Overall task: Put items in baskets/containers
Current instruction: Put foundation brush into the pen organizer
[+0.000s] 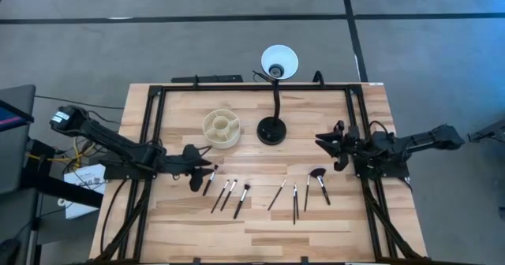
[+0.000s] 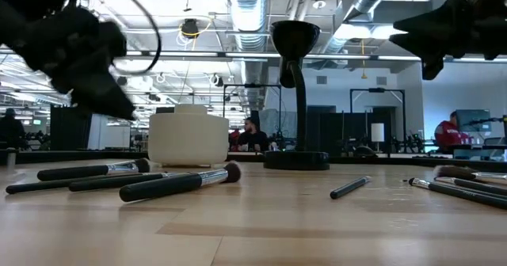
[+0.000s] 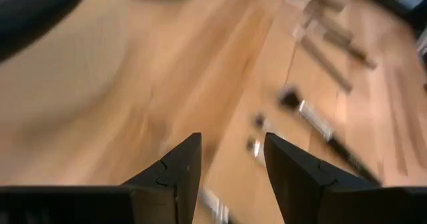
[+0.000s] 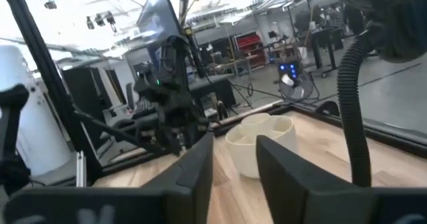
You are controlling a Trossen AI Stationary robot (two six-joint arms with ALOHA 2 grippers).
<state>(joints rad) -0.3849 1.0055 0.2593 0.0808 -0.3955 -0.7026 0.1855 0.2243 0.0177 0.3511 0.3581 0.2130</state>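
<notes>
Left gripper [image 1: 207,173], fingers apart and empty, hovers over the leftmost brush [image 1: 209,181]; the brushes lie in a row on the table [image 1: 260,225], the cup [image 1: 222,128] beyond them. Best practice: descend squarely, pinch mid-handle. Right gripper [image 1: 327,143], fingers apart, waits beside the lamp [image 1: 274,128].

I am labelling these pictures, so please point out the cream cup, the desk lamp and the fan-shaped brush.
cream cup [image 1: 222,128], high view, on its inner dividers.
desk lamp [image 1: 271,131], high view, on its round black base.
fan-shaped brush [image 1: 317,173], high view, on its wide dark bristles.
</notes>
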